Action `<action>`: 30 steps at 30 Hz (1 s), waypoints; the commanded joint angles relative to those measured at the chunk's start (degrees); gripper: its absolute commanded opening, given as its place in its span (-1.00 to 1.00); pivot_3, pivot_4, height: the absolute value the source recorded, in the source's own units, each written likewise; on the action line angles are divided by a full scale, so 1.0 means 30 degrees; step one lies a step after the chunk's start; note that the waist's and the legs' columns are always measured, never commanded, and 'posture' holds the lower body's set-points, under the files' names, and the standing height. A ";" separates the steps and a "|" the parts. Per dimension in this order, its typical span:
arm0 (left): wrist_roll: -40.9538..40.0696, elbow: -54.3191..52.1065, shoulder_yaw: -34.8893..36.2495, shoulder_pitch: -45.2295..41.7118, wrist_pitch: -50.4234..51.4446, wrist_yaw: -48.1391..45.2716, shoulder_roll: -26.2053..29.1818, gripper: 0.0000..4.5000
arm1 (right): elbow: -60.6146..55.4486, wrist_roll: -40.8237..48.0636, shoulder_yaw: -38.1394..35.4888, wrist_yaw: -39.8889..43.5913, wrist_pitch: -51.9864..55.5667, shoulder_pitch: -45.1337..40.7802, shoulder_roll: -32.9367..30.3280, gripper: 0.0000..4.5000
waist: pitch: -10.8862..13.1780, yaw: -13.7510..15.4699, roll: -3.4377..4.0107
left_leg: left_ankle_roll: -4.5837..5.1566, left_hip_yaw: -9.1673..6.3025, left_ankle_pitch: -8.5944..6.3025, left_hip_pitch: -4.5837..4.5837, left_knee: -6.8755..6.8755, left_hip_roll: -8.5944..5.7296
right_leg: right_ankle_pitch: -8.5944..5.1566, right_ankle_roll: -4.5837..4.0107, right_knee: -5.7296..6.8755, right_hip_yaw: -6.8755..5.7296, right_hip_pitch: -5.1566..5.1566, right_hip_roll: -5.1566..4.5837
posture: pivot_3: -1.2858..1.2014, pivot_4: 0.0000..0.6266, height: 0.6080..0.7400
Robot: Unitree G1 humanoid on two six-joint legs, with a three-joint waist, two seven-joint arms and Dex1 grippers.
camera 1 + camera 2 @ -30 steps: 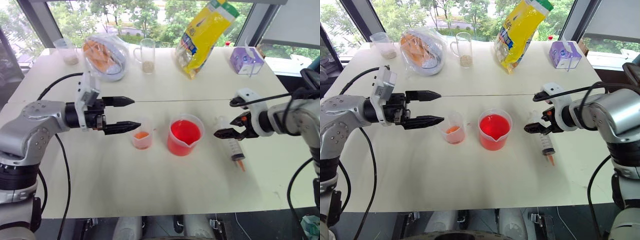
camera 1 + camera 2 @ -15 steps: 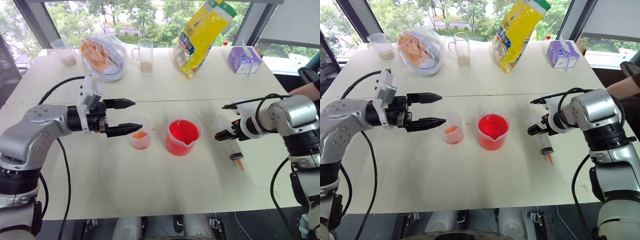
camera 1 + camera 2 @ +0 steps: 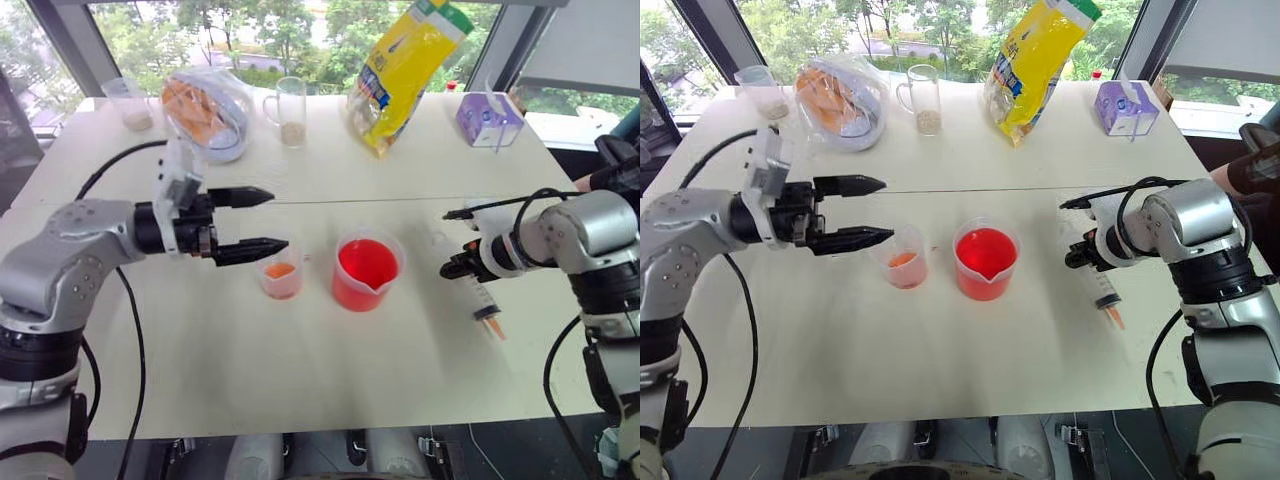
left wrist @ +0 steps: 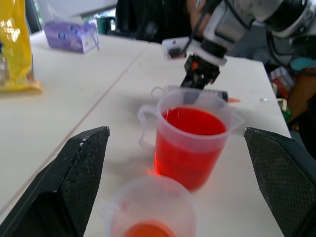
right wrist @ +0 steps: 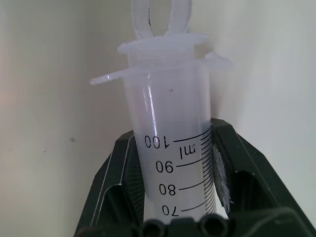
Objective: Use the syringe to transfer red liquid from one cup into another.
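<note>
The syringe (image 3: 478, 292) lies on the table (image 3: 300, 370), right of the red beaker (image 3: 366, 270), with my right gripper (image 3: 457, 268) now clamped on its barrel; a second ago those fingers were spread. My left gripper (image 3: 258, 219) hovers spread above the small cup (image 3: 281, 273).

Left wrist: beaker (image 4: 190, 143) beyond cup (image 4: 150, 222).

Right wrist: my fingers (image 5: 224, 163) pinch the barrel (image 5: 173, 148), marked 100 ml, 90, 80, 70.
</note>
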 commanded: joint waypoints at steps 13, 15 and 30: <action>0.0797 0.5896 -0.1610 -0.7539 -0.0657 -0.2076 -0.2702 1.00 | -1.0196 0.1487 -1.0501 -0.1558 -1.1079 -0.0471 0.6871 -0.36 | -0.0002 0.0043 0.0003 | -0.0007 0.0003 0.0004 0.0000 -0.0003 -0.0008 | 0.0015 0.0026 0.0010 -0.0001 -0.0004 0.0008 | 0.03 -0.52 1.00; 0.1029 0.6570 -0.1824 -0.8145 -0.0722 -0.2352 -0.2997 1.00 | -1.0772 0.1700 -1.0228 -0.1484 -1.1886 0.0004 0.7668 -0.36 | -0.0002 0.0038 0.0004 | -0.0007 0.0001 0.0004 -0.0001 -0.0003 -0.0010 | 0.0015 0.0026 0.0012 -0.0002 -0.0004 0.0008 | 0.03 -0.52 1.00; 0.2162 0.8933 -0.2418 -1.0949 -0.0593 -0.3645 -0.4759 1.00 | -1.2241 0.0164 -0.5403 0.2577 -1.7451 0.7540 0.8488 -0.36 | -0.0004 -0.0001 0.0000 | -0.0002 -0.0008 0.0003 0.0006 -0.0002 -0.0023 | 0.0016 0.0027 0.0012 0.0000 0.0003 0.0007 | 0.03 -0.52 1.00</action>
